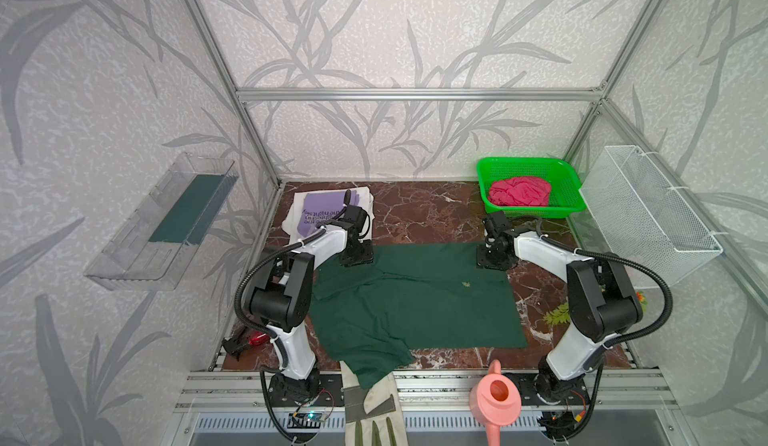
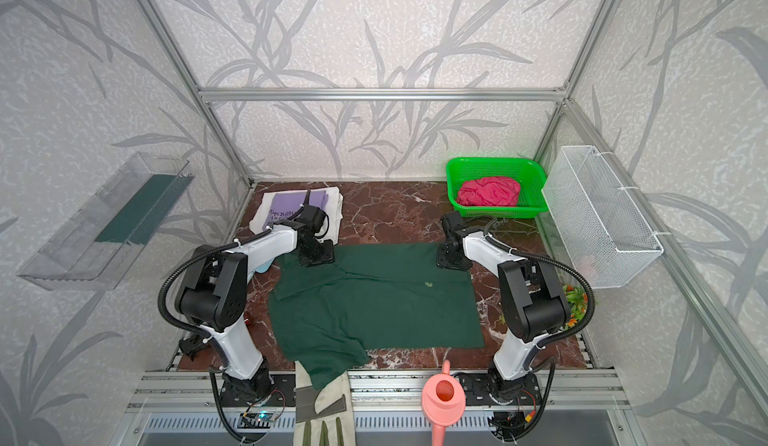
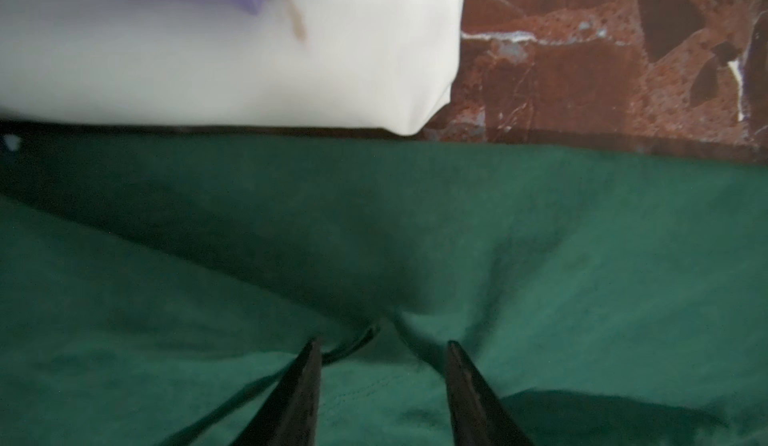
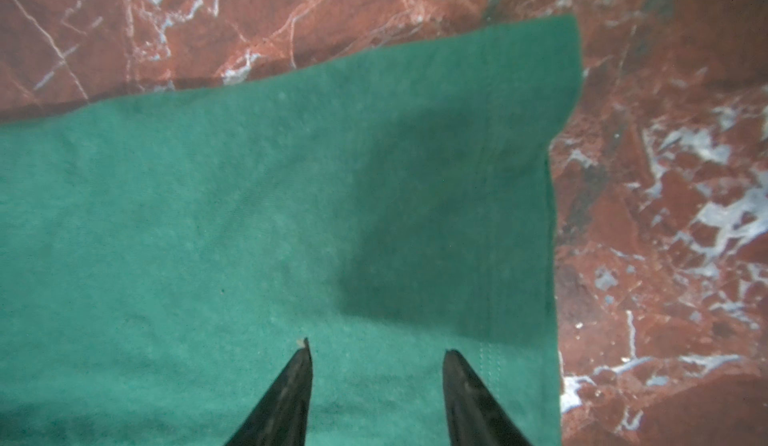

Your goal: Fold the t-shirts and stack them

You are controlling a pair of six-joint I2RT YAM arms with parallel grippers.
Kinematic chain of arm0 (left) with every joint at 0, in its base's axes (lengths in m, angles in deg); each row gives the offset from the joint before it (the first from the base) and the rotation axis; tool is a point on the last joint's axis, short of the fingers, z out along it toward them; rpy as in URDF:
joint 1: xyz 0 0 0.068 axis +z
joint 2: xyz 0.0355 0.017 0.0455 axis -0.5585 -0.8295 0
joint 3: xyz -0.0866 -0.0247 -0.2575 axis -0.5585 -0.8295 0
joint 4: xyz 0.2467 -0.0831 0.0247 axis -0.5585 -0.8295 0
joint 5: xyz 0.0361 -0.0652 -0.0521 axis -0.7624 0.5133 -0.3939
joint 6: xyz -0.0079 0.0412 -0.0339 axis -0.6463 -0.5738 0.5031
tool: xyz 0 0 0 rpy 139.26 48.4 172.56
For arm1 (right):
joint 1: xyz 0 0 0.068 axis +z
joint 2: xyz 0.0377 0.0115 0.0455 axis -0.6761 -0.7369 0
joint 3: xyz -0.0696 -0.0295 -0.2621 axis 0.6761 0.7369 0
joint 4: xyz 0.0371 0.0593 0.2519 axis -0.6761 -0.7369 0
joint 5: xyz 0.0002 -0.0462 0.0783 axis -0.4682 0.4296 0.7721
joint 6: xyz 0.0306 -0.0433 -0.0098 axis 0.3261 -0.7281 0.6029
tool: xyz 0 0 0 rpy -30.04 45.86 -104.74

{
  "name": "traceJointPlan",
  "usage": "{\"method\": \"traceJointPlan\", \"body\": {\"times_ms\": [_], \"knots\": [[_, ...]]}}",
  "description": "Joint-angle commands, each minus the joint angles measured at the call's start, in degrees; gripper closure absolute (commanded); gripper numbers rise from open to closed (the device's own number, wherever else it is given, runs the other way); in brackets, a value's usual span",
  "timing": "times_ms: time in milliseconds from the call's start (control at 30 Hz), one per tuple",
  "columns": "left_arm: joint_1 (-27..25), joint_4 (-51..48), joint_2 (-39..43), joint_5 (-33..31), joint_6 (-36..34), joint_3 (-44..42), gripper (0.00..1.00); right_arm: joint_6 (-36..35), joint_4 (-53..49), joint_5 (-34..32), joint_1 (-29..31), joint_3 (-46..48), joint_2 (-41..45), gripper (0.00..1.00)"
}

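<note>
A dark green t-shirt (image 1: 415,302) (image 2: 374,302) lies spread flat on the marble table, one sleeve trailing over the front edge. My left gripper (image 1: 355,256) (image 3: 382,344) is open at its far left corner, jaws apart over a fold of green cloth (image 3: 582,256). My right gripper (image 1: 496,259) (image 4: 376,346) is open over the far right corner (image 4: 208,215), near the hem. At the back left a folded lilac t-shirt (image 1: 320,207) lies on a folded white t-shirt (image 1: 291,225) (image 3: 208,69). A pink-red t-shirt (image 1: 519,192) sits crumpled in the green basket (image 1: 486,173).
A beige glove (image 1: 374,406) and a pink watering can (image 1: 496,398) sit on the front rail. A white wire basket (image 1: 648,211) hangs on the right wall, a clear tray (image 1: 162,223) on the left. A red-handled tool (image 1: 245,342) lies front left, fake foliage (image 1: 557,313) at right.
</note>
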Motion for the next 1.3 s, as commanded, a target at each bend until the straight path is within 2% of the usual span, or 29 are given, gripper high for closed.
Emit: {"method": "traceJointPlan", "body": {"times_ms": [0,167,333,400,600,867,967,1100,1167,1200,1267], "knots": [[-0.31,-1.69,-1.14,-1.55,-0.83,1.59,0.54,0.11,-1.00,1.06,0.03,-0.97,-0.73,0.47],[-0.66,-1.87,-1.90,-1.46,-0.75,2.04,0.70,0.09,-0.81,1.30,0.04,-0.97,-1.52,0.48],[-0.75,-2.95,-0.47,-1.95,-0.20,1.65,0.94,0.27,-0.39,1.53,0.03,-0.21,-0.84,0.47],[-0.84,-3.28,1.24,-2.36,0.23,0.94,1.00,0.31,-0.30,1.61,0.03,-0.11,-0.74,0.47],[-2.38,-4.64,10.13,-5.30,4.08,-3.78,1.00,0.57,0.24,1.55,-0.05,0.31,-0.89,0.47],[-8.80,-6.23,27.34,-10.51,16.59,-15.43,1.00,1.14,1.34,1.92,-1.26,0.52,-2.09,0.47],[-12.69,-5.75,34.76,-10.99,22.07,-20.61,1.00,0.99,1.59,2.34,-1.62,0.07,-2.70,0.47],[-16.60,-1.53,43.54,-7.91,26.36,-27.82,0.99,0.81,1.73,2.66,-1.97,-1.00,-3.87,0.47],[-16.82,0.26,46.61,-5.66,25.19,-30.14,0.83,0.77,1.77,2.91,-2.03,-1.63,-4.64,0.47],[-16.82,0.19,48.28,-5.91,24.29,-30.79,0.72,0.75,1.64,3.05,-2.07,-1.99,-5.11,0.47],[-16.75,0.01,51.50,-8.84,21.74,-30.94,0.62,0.71,1.42,3.21,-2.08,-2.61,-5.65,0.47]]}}
